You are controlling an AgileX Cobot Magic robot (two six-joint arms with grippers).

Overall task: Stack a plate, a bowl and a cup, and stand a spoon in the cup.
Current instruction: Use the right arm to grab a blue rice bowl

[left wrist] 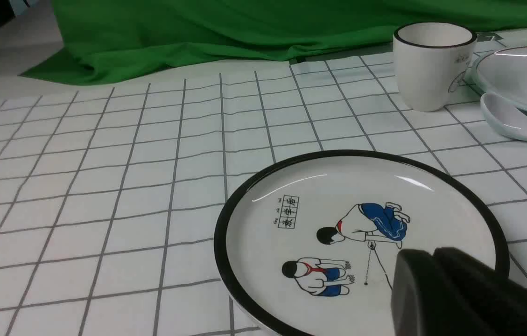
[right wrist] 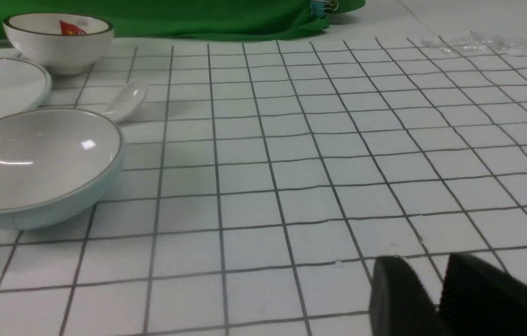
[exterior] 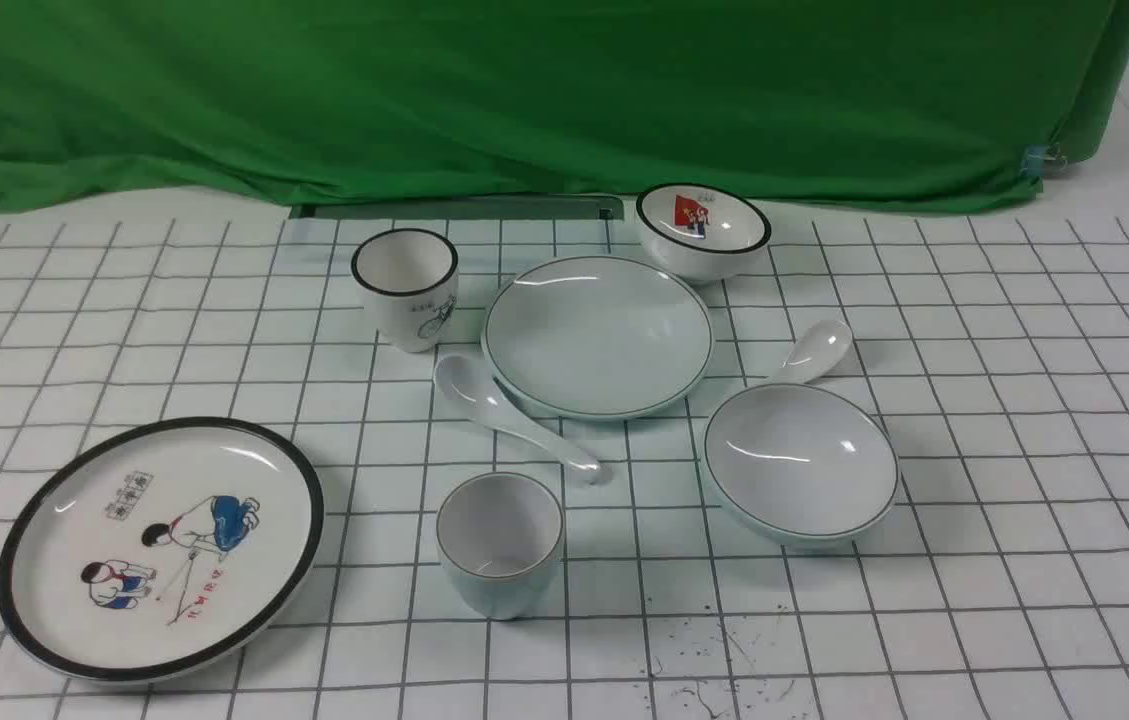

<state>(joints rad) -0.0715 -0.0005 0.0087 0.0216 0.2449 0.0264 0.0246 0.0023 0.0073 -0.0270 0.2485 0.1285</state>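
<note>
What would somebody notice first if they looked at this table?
Probably the big black-rimmed plate with cartoon children, at the near edge on the robot's left. Behind everything drapes a bright green cloth, and the pale blue-green plate sits mid-table.

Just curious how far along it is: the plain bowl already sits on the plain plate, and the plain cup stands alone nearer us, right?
Not quite: the front view shows the bowl on the table beside the plate, not on it. The cup does stand alone nearer us.
</note>
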